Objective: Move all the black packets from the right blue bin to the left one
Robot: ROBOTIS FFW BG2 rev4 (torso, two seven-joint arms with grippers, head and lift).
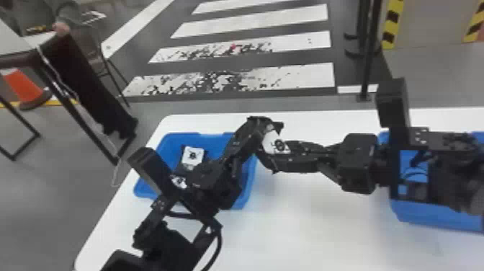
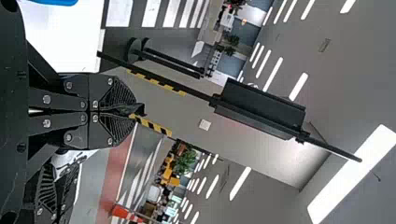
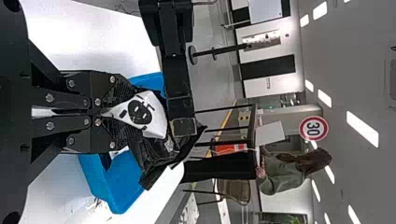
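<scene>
My left gripper (image 1: 263,138) comes in above the left blue bin (image 1: 251,187) and meets my right gripper (image 1: 288,156) over that bin's right side. Between them is a black packet with a white label (image 1: 274,142). In the right wrist view my right gripper (image 3: 105,112) is shut on the packet (image 3: 149,114), whose dark part hangs past the fingertips. My left gripper (image 2: 95,111) is shut in the left wrist view. Packets (image 1: 192,155) lie in the left bin.
The right blue bin (image 1: 432,215) stands at the right, largely under my right arm. White table (image 1: 317,230) lies between the bins. Beyond the table's far edge are a dark post (image 1: 367,54) and striped floor; another table with a person stands at the far left.
</scene>
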